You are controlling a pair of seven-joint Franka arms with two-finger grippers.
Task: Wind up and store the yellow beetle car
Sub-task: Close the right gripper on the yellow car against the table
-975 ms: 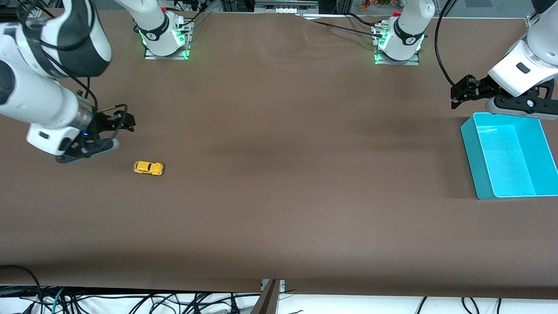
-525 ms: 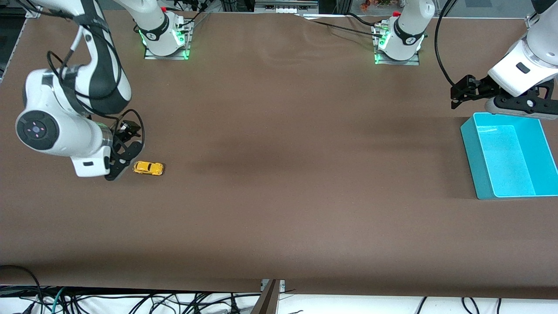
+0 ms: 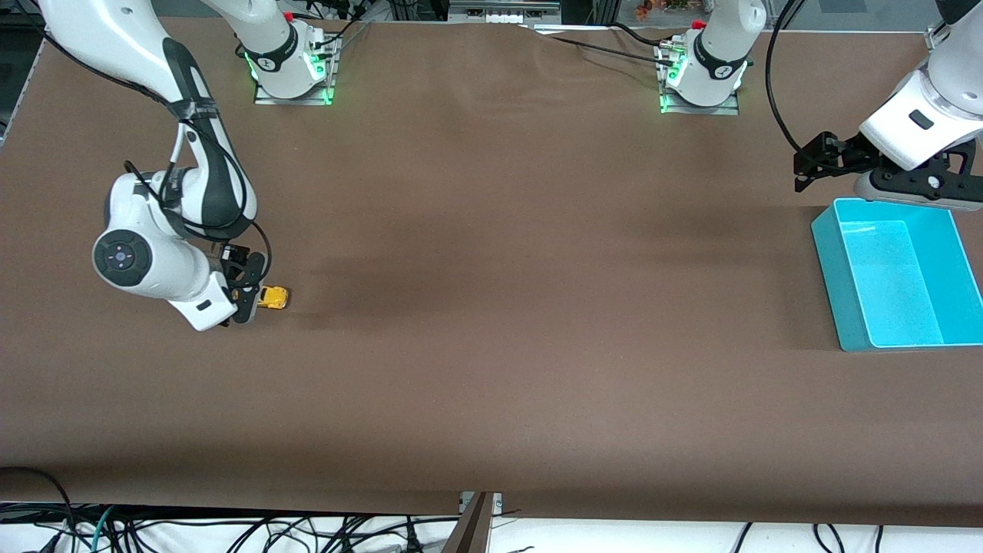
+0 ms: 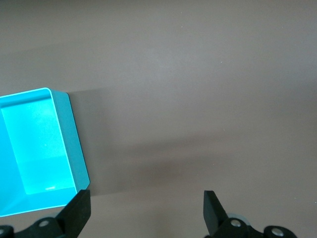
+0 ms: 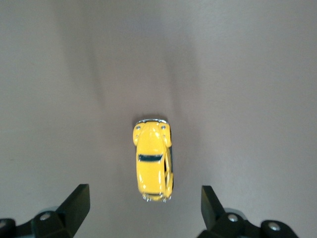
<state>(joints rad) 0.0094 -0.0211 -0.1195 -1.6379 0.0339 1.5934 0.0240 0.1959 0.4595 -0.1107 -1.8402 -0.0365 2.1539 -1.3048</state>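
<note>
A brown cloth-covered table (image 3: 491, 307) held the tiny glossy yellow beetle car (image 5: 153, 161) well in from the edge at the right arm's end. The right gripper (image 5: 143, 208) hung spread wide just over it; centring the body between the fingers before closing seemed wise. The left gripper (image 4: 146, 210) waited, released, beside the turquoise plastic bin (image 3: 837, 269).

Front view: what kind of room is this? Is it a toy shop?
Probably a robot lab, not a shop. Two robot arms are bolted to a brown table, cables tangle below its edge, and only a small car and a blue bin sit on it.
</note>
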